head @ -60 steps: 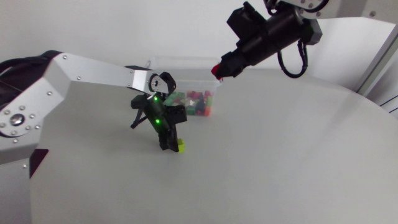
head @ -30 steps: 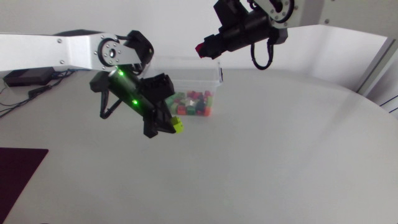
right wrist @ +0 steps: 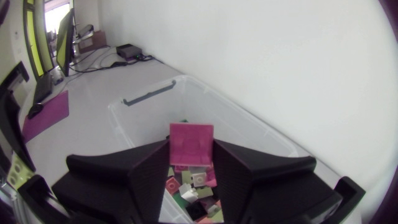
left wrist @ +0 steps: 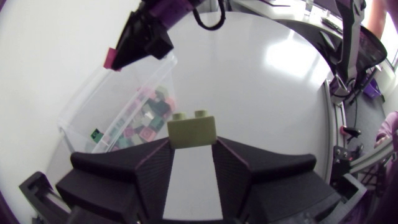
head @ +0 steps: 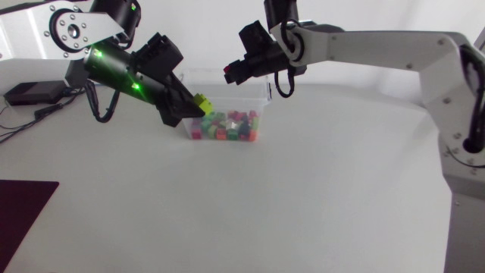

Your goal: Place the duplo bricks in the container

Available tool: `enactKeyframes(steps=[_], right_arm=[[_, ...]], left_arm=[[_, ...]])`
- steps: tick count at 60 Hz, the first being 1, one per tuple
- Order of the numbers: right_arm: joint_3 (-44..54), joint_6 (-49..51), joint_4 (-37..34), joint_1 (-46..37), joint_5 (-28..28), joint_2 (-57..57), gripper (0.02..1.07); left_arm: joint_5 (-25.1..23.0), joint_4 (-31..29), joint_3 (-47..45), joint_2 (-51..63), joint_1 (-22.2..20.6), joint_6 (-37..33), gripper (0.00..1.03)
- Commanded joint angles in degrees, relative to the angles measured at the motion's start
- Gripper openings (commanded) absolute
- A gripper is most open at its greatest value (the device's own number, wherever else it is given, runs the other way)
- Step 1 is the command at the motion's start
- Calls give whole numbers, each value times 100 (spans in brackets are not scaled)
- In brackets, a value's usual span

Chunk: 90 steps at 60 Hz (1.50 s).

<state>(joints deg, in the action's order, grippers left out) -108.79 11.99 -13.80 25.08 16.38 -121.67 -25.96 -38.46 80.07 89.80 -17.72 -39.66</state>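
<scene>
- Duplo bricks (head: 227,127) of mixed colours lie in a loose heap on the floor of the clear container (head: 263,92), which stands on the table (head: 318,197) towards its far side.
- Two more bricks are in the air, one in each tool.
- Left tool (head: 194,107): clenched on a lime brick (head: 201,100), which is pinched at the fingertips with its studs pointing away from the wrist. In the left wrist view the lime brick (left wrist: 193,130) sits square between the two fingers of the left tool (left wrist: 193,148).
- Right tool (head: 232,73): grasping a pink brick (head: 227,76), held at the tips in the same way. The right wrist view shows the pink brick (right wrist: 191,147) flat between the fingers.
- Relation that matters: from the right tool (right wrist: 191,163), the open mouth of the container (right wrist: 205,94) lies straight ahead, with the heap showing just past the pink brick. I judge this brick would fall inside.
- The left tool is less well placed. In the head view its brick hangs at the container's left end, near the rim. From its own wrist view the container (left wrist: 81,121) lies ahead and off to one side, not straight beyond the brick.
- My judgement: the right side is ready to let go, while the left needs a little more travel over the opening.
- Risk: the two tools are near each other over the one box, so they could crowd each other.
</scene>
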Motion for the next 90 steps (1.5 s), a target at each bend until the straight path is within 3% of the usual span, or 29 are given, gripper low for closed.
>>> enactKeyframes(steps=[1,12,33,48,55,57,60,63,64,65,67,75,81,88,90], right_arm=[[-336,-12,-105,-3,-47,-279,101],[-142,-12,-202,-100,-30,3,103],[1914,-12,255,-328,-56,1971,103],[3171,84,545,-627,-170,3061,103],[3602,146,572,-715,-206,3509,103],[3699,155,563,-750,-206,3606,103],[3857,181,545,-803,-206,3782,103],[3997,225,545,-865,-223,3931,103],[4041,234,545,-873,-223,3966,103],[4094,243,537,-882,-241,4002,103],[4208,278,528,-900,-276,4107,103],[4507,427,475,-961,-329,4467,103],[4586,471,387,-1014,-408,4670,103],[4788,550,396,-1032,-838,5083,103],[4850,585,396,-1032,-997,5179,103]], left_arm=[[-85,277,184,-156,110,415,25],[-120,1156,351,-112,330,1048,25],[-120,2589,826,723,567,1892,27],[275,3055,1757,1857,585,2454,28],[706,3318,2021,2252,471,2463,29],[908,3362,2100,2367,427,2463,32],[1101,3336,2276,2586,383,2454,45],[1356,3239,2487,2859,339,2419,74],[1374,3222,2504,2877,339,2419,75],[1488,3090,2636,3026,304,2375,89],[1646,2853,2856,3228,269,2296,99],[1866,2079,3216,3597,225,2103,99],[2130,1965,3067,3518,216,1953,99],[2244,1780,2575,2982,330,1918,99],[2464,1780,2434,2815,418,2024,99]])
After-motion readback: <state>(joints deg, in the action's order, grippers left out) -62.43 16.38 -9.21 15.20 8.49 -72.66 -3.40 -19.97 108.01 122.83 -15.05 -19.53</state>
